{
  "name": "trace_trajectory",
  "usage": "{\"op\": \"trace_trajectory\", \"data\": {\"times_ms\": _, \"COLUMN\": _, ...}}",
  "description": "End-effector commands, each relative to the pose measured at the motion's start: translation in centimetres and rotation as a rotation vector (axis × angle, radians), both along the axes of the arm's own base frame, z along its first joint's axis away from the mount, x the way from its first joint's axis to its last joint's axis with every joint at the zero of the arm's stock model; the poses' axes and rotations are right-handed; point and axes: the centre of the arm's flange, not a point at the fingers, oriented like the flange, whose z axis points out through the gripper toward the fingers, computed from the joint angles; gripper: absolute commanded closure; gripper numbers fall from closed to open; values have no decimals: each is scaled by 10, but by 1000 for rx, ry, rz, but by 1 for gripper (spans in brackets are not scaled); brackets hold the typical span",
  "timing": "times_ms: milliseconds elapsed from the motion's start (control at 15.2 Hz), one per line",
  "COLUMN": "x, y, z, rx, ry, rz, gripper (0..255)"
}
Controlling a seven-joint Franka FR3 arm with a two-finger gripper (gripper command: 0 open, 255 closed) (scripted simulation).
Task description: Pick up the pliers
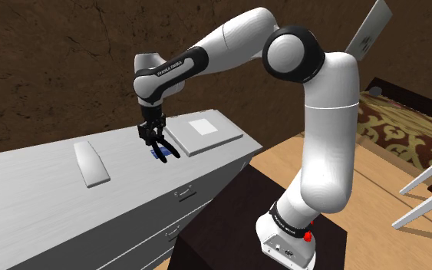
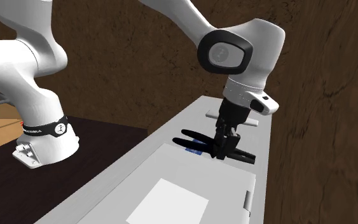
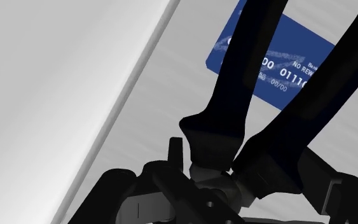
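Gripper (image 1: pixel 153 136) in the shoulder view hangs from the arm over the top of a grey dresser (image 1: pixel 37 184), fingers pointing down and clamped on the black pliers (image 1: pixel 163 149). The two handles spread downward below the fingers. Directly under them lies a small blue card (image 1: pixel 158 155); whether the handle tips touch it, I cannot tell. Toward this view's right, just beside the card, is a flat grey pad (image 1: pixel 204 132) w/ a white sheet on it. Well apart toward the left lies a grey flat block (image 1: pixel 91 162). The arm's base is on a dark stand (image 1: pixel 229 222).

Second exterior view: the gripper (image 2: pixel 225 137) comes down from above and is closed on the pliers (image 2: pixel 199 140) approx. at their middle. One part sticks out to this view's left, the other to the right, both low over the dresser (image 2: pixel 107 188). The card (image 2: pixel 191 151) shows just under the left part. The pad (image 2: pixel 171 197) is nearer to the camera, the block (image 2: pixel 234 119) behind the gripper.

Wrist view: the gripper (image 3: pixel 215 191) grips the pliers (image 3: pixel 247 76) at the joint, and both handles run away from it, crossing over the card (image 3: pixel 279 44). The pad (image 3: pixel 44 95) lies beside.
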Motion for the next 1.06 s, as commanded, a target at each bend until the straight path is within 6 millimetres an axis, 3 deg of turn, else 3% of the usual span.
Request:
{"op": "trace_trajectory", "data": {"times_ms": 0, "x": -1, "y": 0, "z": 8, "rx": 0, "ry": 1, "rz": 0, "gripper": 255}}
{"op": "trace_trajectory", "data": {"times_ms": 858, "x": -1, "y": 0, "z": 76, "rx": 0, "ry": 1, "rz": 0, "gripper": 255}}
{"op": "trace_trajectory", "data": {"times_ms": 990, "x": -1, "y": 0, "z": 77, "rx": 0, "ry": 1, "rz": 0, "gripper": 255}}
